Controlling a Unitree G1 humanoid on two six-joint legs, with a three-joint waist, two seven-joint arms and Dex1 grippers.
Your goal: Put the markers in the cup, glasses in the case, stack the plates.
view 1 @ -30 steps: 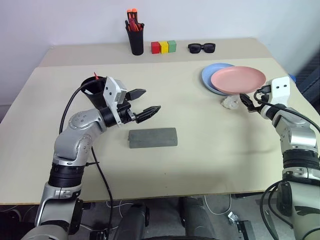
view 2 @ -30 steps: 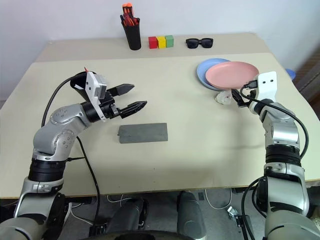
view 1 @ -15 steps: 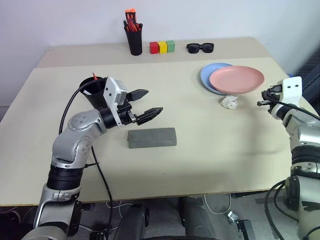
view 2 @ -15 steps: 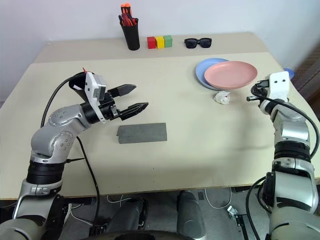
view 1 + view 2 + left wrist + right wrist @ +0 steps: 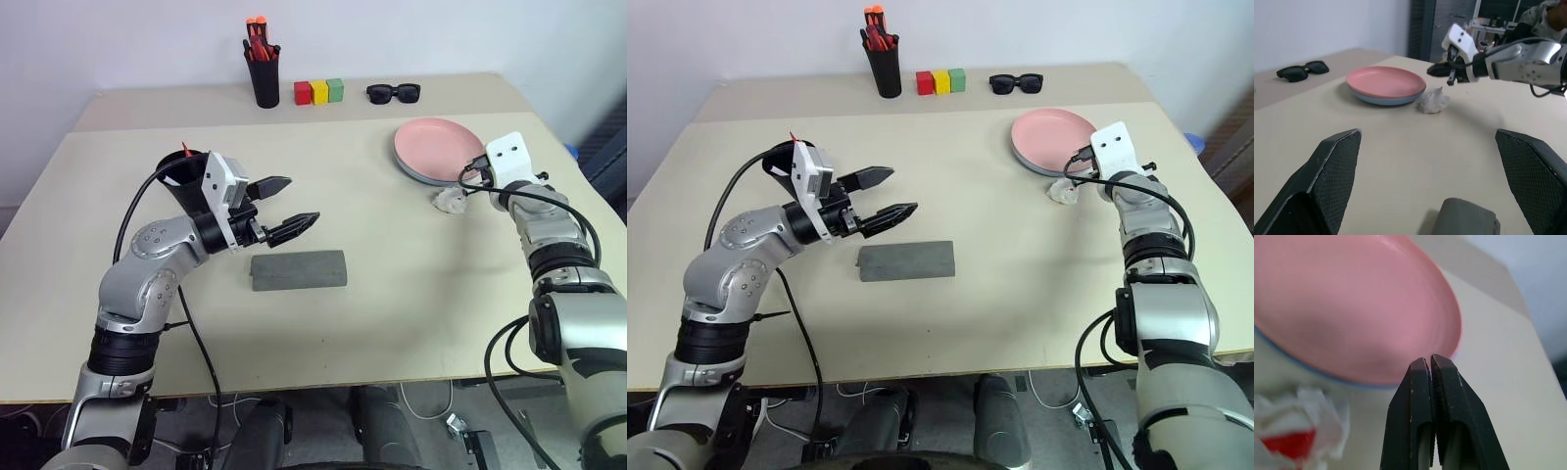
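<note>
The pink plate (image 5: 436,148) lies squarely on the blue plate (image 5: 1382,99) at the far right of the worktop (image 5: 411,284), a crumpled tissue (image 5: 452,201) just beside their near edge. The right gripper (image 5: 1431,369), fingers clenched on nothing, sits at the plates' near rim. The left gripper (image 5: 284,207) hovers with fingers spread above the closed grey case (image 5: 298,269), the black cup (image 5: 183,176) behind it.
</note>
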